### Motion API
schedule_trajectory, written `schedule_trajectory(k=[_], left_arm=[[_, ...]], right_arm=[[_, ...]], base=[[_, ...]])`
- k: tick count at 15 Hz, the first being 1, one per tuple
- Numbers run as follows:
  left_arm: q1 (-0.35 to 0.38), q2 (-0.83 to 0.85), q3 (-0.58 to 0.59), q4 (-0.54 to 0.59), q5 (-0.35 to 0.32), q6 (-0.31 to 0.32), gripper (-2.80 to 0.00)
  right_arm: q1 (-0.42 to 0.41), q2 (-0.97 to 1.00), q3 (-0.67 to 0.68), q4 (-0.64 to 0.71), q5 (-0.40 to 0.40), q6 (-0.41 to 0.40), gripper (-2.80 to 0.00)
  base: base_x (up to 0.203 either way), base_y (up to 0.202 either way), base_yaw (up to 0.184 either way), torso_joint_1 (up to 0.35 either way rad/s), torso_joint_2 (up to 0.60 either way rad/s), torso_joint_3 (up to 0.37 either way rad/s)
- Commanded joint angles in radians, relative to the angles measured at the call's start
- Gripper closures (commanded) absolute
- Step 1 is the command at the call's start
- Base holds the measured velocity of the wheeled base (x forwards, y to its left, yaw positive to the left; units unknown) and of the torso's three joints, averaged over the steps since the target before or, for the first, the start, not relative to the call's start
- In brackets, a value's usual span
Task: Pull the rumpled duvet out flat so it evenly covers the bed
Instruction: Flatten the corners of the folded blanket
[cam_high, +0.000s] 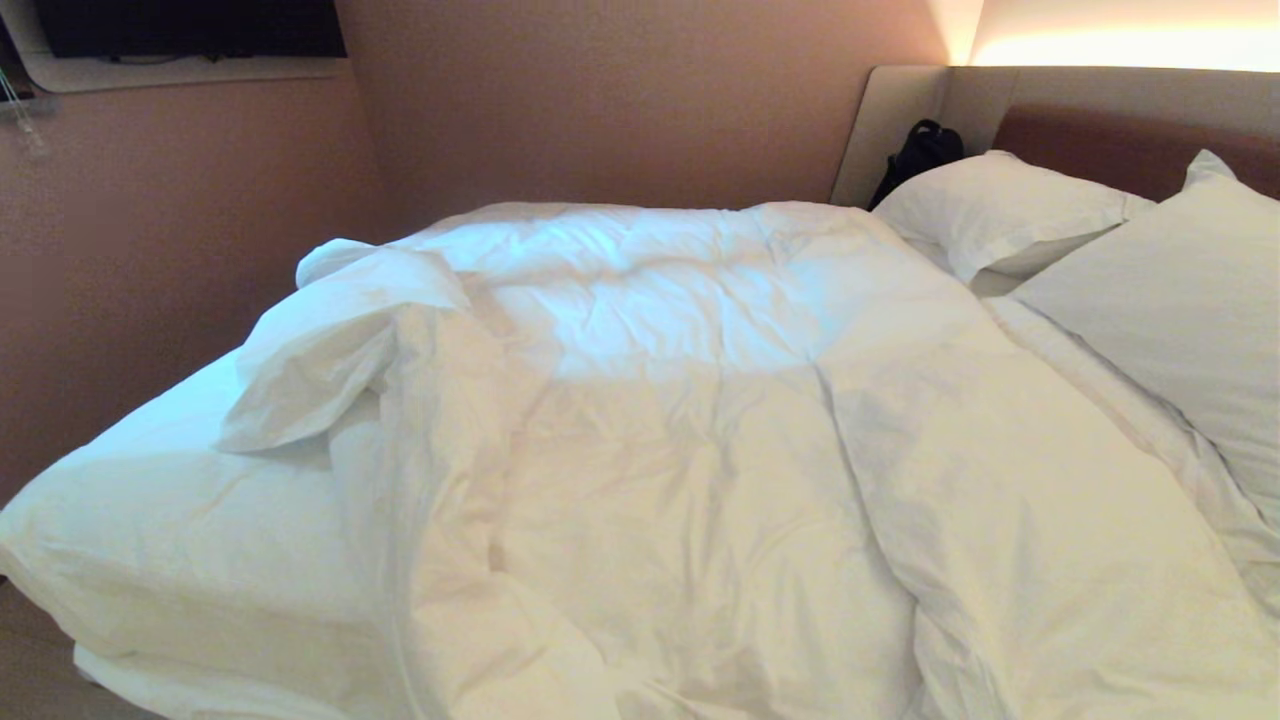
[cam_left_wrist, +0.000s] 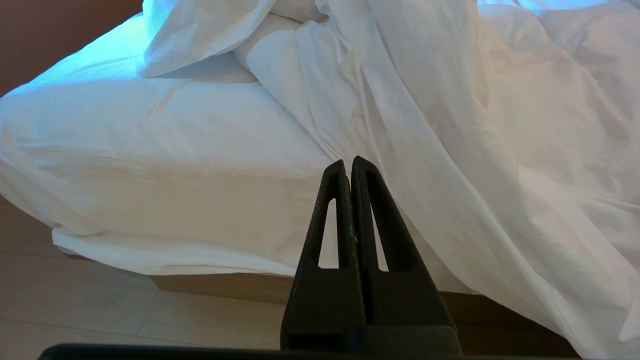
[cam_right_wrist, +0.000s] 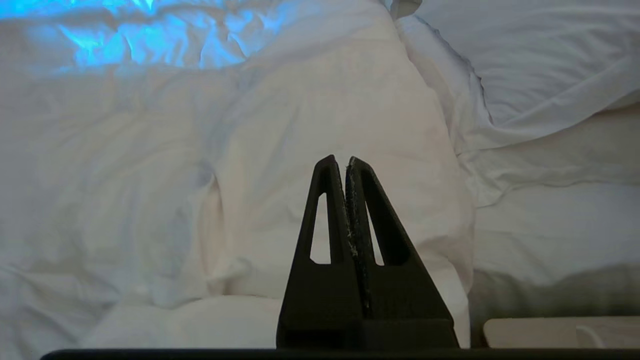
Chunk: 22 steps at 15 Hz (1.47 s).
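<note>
The puffy white duvet (cam_high: 700, 420) lies rumpled over most of the bed (cam_high: 130, 520), with its left corner folded back on itself (cam_high: 330, 340), leaving the sheeted mattress bare at the left. It spills over the near side. Neither arm shows in the head view. My left gripper (cam_left_wrist: 348, 162) is shut and empty, held low in front of the bed's side, just short of the hanging duvet (cam_left_wrist: 450, 150). My right gripper (cam_right_wrist: 339, 160) is also shut with nothing in it, pointing at a bulge of duvet (cam_right_wrist: 325, 100) near the pillows.
Two white pillows (cam_high: 1000, 205) (cam_high: 1180, 310) rest against the padded headboard (cam_high: 1130, 140) at the right. A black bag (cam_high: 920, 150) sits in the far corner. Pink walls close off the far and left sides. Pale floor (cam_left_wrist: 100, 310) and the wooden base (cam_left_wrist: 220, 285) lie below the mattress.
</note>
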Motion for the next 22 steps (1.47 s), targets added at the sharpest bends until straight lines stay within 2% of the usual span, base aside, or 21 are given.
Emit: schedule_trajectory(k=[1,3,6,12,15,18,22], left_arm=[[0.0,0.0,0.0,0.0,0.0,0.0,0.0],[0.0,0.0,0.0,0.0,-0.001,0.0,0.0],[0.0,0.0,0.0,0.0,-0.001,0.0,0.0],[0.0,0.0,0.0,0.0,0.001,0.0,0.0],[0.0,0.0,0.0,0.0,0.0,0.0,0.0],[0.0,0.0,0.0,0.0,0.0,0.0,0.0],[0.0,0.0,0.0,0.0,-0.001,0.0,0.0]], right_arm=[[0.0,-0.005,0.078,-0.112,0.023,-0.088,0.0],[0.0,-0.005,0.096,-0.165,0.072,-0.092,0.0],[0.0,-0.005,0.104,-0.169,0.076,-0.081,0.0],[0.0,-0.005,0.239,-0.24,0.077,-0.06,0.0],[0.0,-0.005,0.252,-0.25,0.082,-0.06,0.0],[0.0,-0.005,0.275,-0.251,0.133,-0.061,0.0],[0.0,-0.005,0.289,-0.249,0.141,-0.028,0.0]], base=[[0.0,0.0,0.0,0.0,0.0,0.0],[0.0,0.0,0.0,0.0,0.0,0.0],[0.0,0.0,0.0,0.0,0.0,0.0],[0.0,0.0,0.0,0.0,0.0,0.0],[0.0,0.0,0.0,0.0,0.0,0.0],[0.0,0.0,0.0,0.0,0.0,0.0],[0.0,0.0,0.0,0.0,0.0,0.0]])
